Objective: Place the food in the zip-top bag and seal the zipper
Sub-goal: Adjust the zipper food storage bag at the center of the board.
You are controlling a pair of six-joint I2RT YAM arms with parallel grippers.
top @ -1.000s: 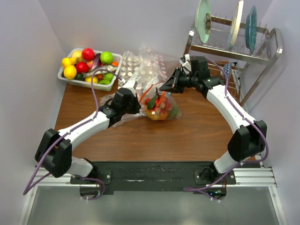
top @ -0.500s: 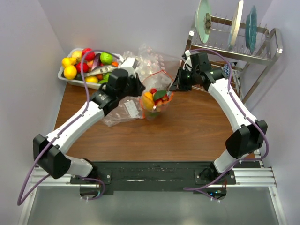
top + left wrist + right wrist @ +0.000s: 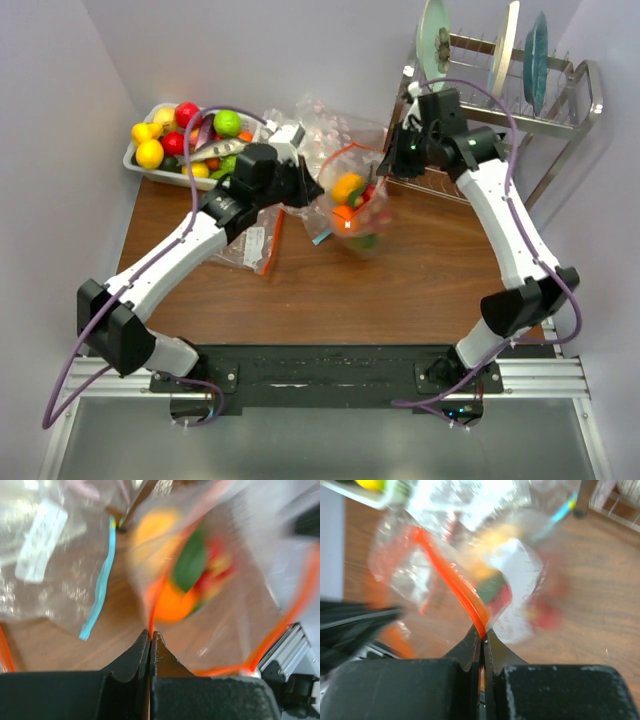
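Note:
The clear zip-top bag (image 3: 355,205) hangs in the air between both arms, mouth up, with an orange (image 3: 347,187), red pieces and something green inside. My left gripper (image 3: 312,190) is shut on the orange-red zipper (image 3: 151,611) at the bag's left end. My right gripper (image 3: 388,168) is shut on the zipper (image 3: 465,597) at the right end. In the left wrist view the orange (image 3: 172,602) and a green piece (image 3: 191,562) show blurred through the plastic. More fruit lies in the white tray (image 3: 141,170).
Other clear bags lie on the table: one with a teal strip (image 3: 100,582) and one with an orange strip (image 3: 268,240). A pile of clear plastic (image 3: 320,130) lies at the back. A dish rack (image 3: 500,95) with plates stands at the back right.
Both grippers have lifted the bag off the table and carried it right, spreading its mouth open. The right arm rose and moved back; the left arm swung toward the centre.

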